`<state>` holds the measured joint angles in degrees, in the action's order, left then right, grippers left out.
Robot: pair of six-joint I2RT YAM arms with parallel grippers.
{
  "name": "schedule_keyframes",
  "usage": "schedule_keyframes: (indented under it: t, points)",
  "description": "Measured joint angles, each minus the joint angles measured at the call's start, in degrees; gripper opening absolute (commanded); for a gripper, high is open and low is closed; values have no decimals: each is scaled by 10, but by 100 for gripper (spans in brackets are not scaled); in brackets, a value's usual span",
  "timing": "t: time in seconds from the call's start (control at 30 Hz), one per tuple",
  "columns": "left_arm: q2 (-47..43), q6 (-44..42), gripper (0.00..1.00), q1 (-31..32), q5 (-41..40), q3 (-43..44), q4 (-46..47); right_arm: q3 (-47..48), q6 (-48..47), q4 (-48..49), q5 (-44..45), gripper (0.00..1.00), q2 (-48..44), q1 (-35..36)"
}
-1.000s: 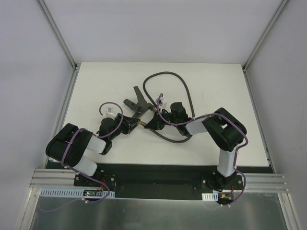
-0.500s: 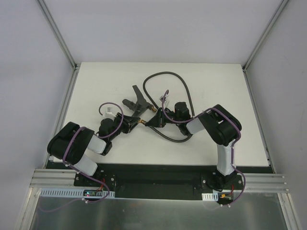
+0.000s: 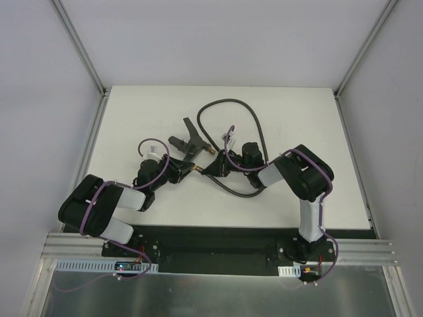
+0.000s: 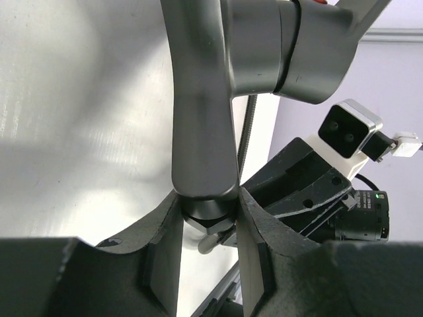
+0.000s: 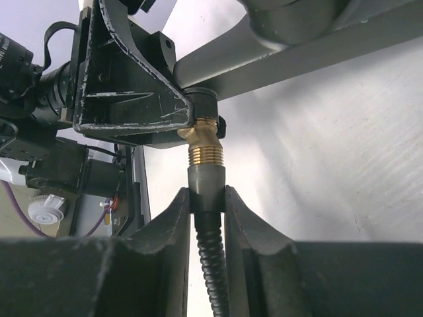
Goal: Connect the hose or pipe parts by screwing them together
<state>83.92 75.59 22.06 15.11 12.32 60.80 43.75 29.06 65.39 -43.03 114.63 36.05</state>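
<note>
Near the centre of the top view, the left gripper (image 3: 187, 170) and the right gripper (image 3: 207, 168) meet tip to tip above the white worktop (image 3: 304, 119). The left gripper is clenched on one dark end of the forked fitting (image 3: 188, 140), whose grey body reaches toward the upper middle of the frame. In its wrist view both fingers (image 4: 162, 251) press that round end. The right gripper is clamped on the end collar of the hose (image 3: 228, 101), which loops across the upper centre of the worktop and curves back below the right arm. In the right wrist view a brass threaded piece (image 5: 203, 150) sits between the collar and the fitting's end, its upper part slightly tilted.
</note>
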Motion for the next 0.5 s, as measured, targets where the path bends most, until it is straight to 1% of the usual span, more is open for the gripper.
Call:
schedule_keyframes:
  t: [0.2, 0.37, 0.5]
  points:
    - [-4, -12, 0, 5, 14, 10, -48, -11, -1, 11, 34, 34, -7, -4]
    - [-4, -18, 0, 16, 40, 10, -84, -11, -4, 22, 66, 38, -14, -22]
    - [-4, -19, 0, 16, 47, 11, -102, -17, -13, 19, 79, 43, -22, -24]
